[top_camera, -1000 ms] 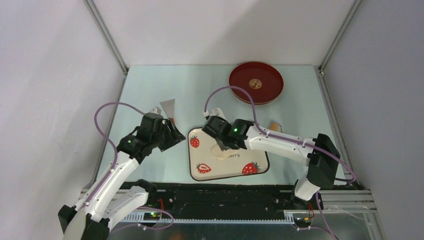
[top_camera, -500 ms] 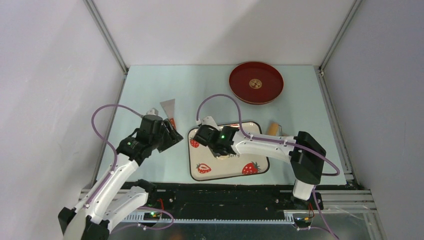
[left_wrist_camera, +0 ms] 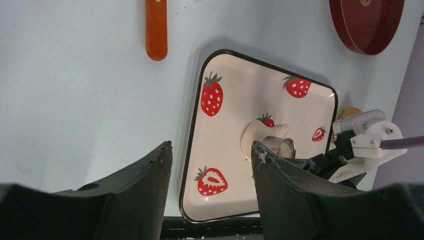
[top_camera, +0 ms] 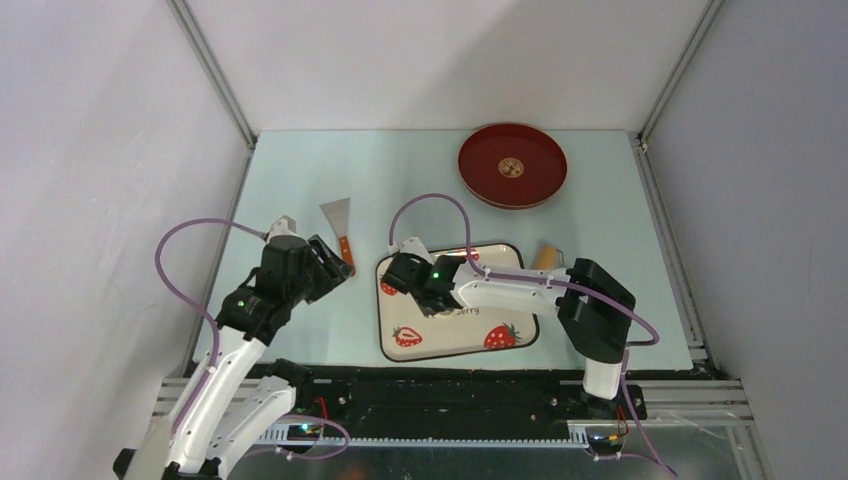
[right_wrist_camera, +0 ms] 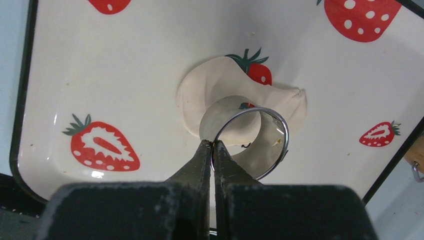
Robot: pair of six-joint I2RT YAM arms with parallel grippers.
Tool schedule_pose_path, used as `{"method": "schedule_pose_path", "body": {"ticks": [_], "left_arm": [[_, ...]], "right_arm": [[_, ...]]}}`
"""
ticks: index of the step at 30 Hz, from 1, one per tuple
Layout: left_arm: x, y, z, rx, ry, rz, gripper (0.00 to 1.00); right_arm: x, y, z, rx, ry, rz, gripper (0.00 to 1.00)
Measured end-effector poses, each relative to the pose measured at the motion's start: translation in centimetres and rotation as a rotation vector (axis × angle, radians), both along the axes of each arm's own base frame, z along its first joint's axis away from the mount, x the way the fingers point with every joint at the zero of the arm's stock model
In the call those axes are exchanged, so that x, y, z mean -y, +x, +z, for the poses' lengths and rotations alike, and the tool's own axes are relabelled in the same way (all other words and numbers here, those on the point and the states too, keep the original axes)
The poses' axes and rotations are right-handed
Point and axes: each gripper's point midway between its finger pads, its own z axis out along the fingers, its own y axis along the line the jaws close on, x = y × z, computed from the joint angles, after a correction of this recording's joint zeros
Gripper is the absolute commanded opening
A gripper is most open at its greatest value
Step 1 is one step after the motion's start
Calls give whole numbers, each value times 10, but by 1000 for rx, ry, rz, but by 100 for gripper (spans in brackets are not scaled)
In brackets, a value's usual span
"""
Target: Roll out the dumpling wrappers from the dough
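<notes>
Cream-white dough [right_wrist_camera: 210, 87], flattened irregular sheet, lying mid strawberry plate [right_wrist_camera: 125, 60], partly under steel ring [right_wrist_camera: 220, 116]

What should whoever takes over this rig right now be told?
Left gripper: jaws open, holding nothing, hovering left of the strawberry plate.
Right gripper: jaws shut on the ring cutter, held over the dough.
Done: the dough lies flattened on the plate.
Left: cutting. No wrappers are visible yet, and I cannot tell whether the cutter touches the dough.

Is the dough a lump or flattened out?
Flattened: the dough spreads thin on the plate, where the right end effector holds a ring.
</notes>
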Motion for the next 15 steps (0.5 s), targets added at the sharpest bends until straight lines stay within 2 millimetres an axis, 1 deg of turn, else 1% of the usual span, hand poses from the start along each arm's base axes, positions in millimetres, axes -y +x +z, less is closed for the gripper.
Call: {"method": "schedule_pose_path", "body": {"ticks": [5, 8, 15], "left_arm": [[0, 0, -1, -3, 1, 0, 63], [0, 0, -1, -4, 1, 0, 64], [0, -1, -2, -8, 1, -3, 63]], "right_arm": [[2, 4, -8, -7, -17, -9, 0], [-1, 7, -11, -8, -25, -10, 0], [-8, 10, -10, -5, -20, -8, 0]]}}
